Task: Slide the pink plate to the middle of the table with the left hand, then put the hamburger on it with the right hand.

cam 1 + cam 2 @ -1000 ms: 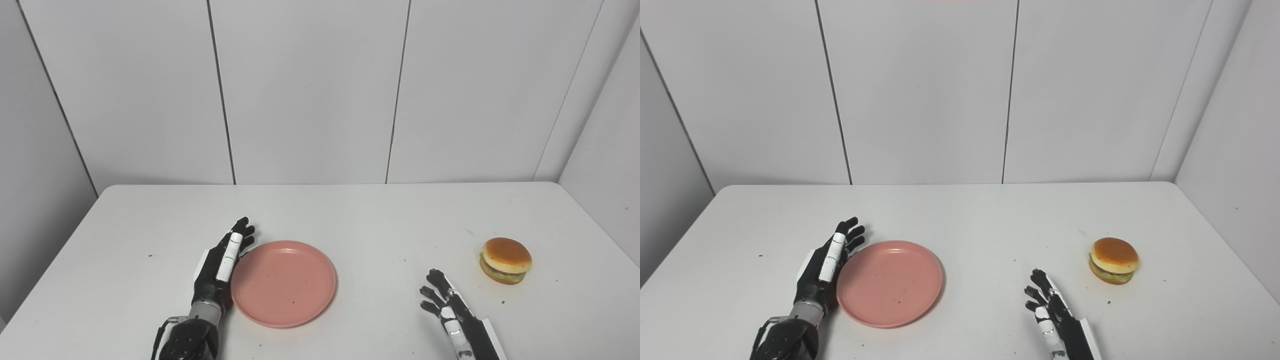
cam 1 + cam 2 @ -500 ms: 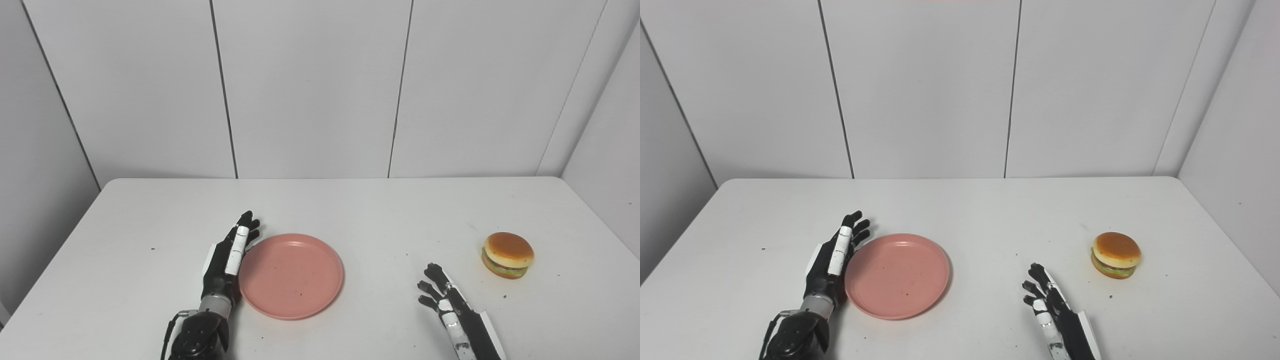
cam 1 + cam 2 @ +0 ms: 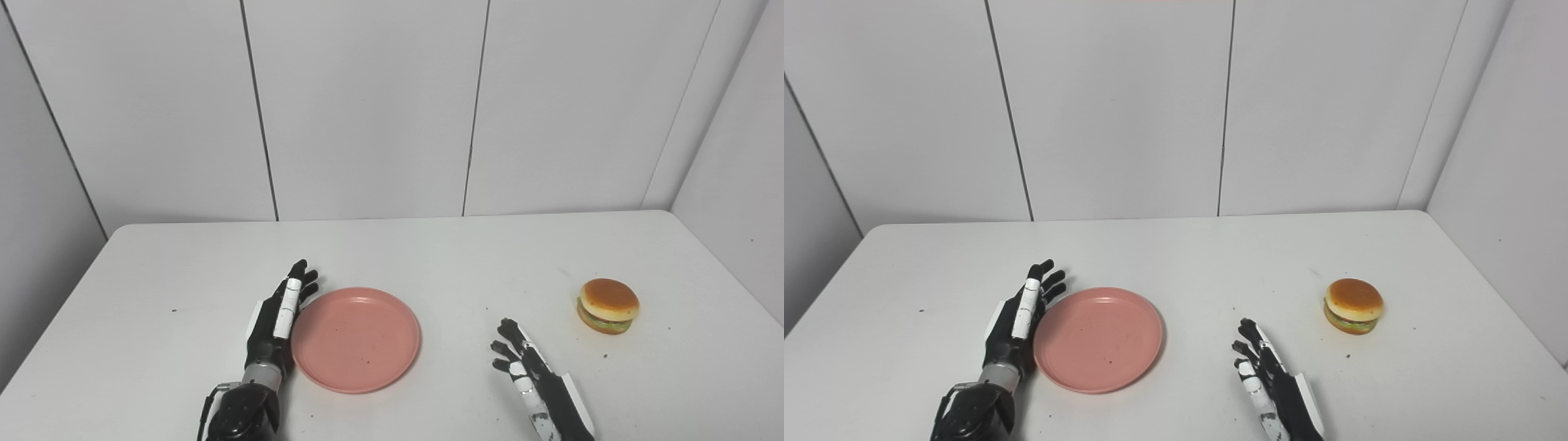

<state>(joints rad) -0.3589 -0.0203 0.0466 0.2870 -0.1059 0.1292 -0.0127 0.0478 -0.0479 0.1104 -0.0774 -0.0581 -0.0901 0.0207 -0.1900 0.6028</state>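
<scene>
So the white table (image 3: 429,257) carries the whole job, and the first half looks underway but not finished. The pink plate (image 3: 356,339) lies flat, near the front edge and a little left of the table's middle, so in my judgement it has some sliding to the right left to do. The plate is round, so it has no long axis and points nowhere; it sits right way up, with its shallow well facing upward.

The left hand (image 3: 274,318) stands on its edge against the plate's left rim, fingers stretched out and pointing away toward the far wall, holding nothing; whether it truly touches the rim is hard to tell from here. The right hand (image 3: 530,380) rests near the front edge, right of the plate and well apart from it, fingers spread and empty.

The hamburger (image 3: 608,305) sits upright on the right side of the table, bun top up, well apart from the plate and untouched. It too is round, with no clear heading. Carrying it to the plate is not yet begun.
</scene>
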